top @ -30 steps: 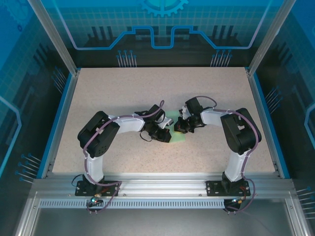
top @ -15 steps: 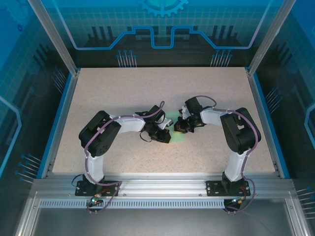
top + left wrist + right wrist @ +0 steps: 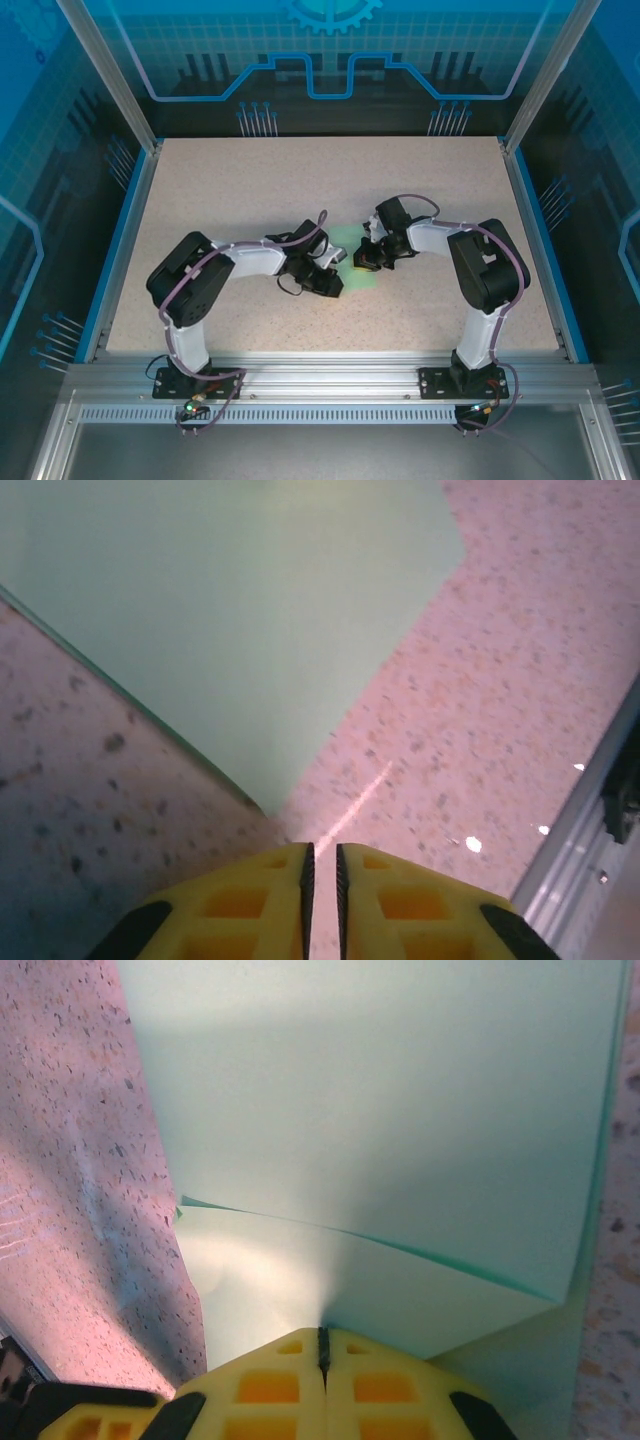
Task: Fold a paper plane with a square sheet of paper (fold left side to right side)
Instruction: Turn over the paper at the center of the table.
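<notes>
Resting on creased mint-green paper (image 3: 400, 1110), the right jaws are clenched; the left jaws barely parted, empty.

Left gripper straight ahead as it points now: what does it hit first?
Probably the mint-green paper, its pointed corner just ahead of the left gripper; depth is unclear.

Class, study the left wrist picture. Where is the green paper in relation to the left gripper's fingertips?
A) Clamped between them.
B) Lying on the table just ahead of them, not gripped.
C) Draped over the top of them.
B: the near corner of the green paper ends on the speckled table just short of the left gripper, and the narrow gap between its fingertips holds nothing.
</notes>
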Available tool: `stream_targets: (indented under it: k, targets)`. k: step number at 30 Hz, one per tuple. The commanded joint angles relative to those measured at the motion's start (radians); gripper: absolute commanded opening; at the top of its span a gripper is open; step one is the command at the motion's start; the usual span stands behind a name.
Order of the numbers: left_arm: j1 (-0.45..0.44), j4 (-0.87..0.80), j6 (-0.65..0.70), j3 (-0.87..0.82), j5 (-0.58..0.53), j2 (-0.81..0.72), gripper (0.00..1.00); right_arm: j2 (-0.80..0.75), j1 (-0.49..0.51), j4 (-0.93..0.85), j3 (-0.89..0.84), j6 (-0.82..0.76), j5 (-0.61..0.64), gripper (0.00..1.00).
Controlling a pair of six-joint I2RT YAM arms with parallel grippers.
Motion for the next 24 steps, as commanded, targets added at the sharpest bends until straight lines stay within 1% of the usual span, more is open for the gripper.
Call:
stream_targets:
  k: [1,3,4,7,9,12,18,22,24]
  targets:
    - [0.037,0.058,-0.030,-0.033,0.047,-0.100,0.23,-0.001,0.017,-0.011,-0.022,-0.016,0.046,0.00]
    - [0.066,0.081,-0.054,-0.049,0.022,-0.137,0.30,-0.019,0.017,0.010,-0.025,-0.017,0.035,0.00]
    - [0.077,0.086,-0.057,-0.054,0.009,-0.153,0.31,-0.026,0.016,0.016,-0.025,-0.018,0.039,0.00]
    - [0.108,0.093,-0.069,-0.064,-0.053,-0.194,0.39,-0.054,0.014,0.027,-0.020,-0.023,0.050,0.07]
    - [0.129,0.117,-0.097,-0.071,-0.086,-0.205,0.46,-0.079,0.010,0.029,-0.009,-0.030,0.051,0.14]
    - [0.148,0.141,-0.127,-0.057,-0.089,-0.180,0.51,-0.134,0.007,0.024,-0.003,-0.039,0.080,0.27]
    - [0.149,0.165,-0.147,0.026,-0.034,-0.055,0.52,-0.276,-0.012,-0.006,-0.050,-0.061,0.203,0.52]
    - [0.146,0.201,-0.162,0.072,0.035,0.024,0.52,-0.380,-0.032,0.024,-0.124,-0.044,0.218,0.62]
    - [0.142,0.209,-0.166,0.090,0.053,0.050,0.52,-0.424,-0.037,0.042,-0.186,-0.031,0.213,0.65]
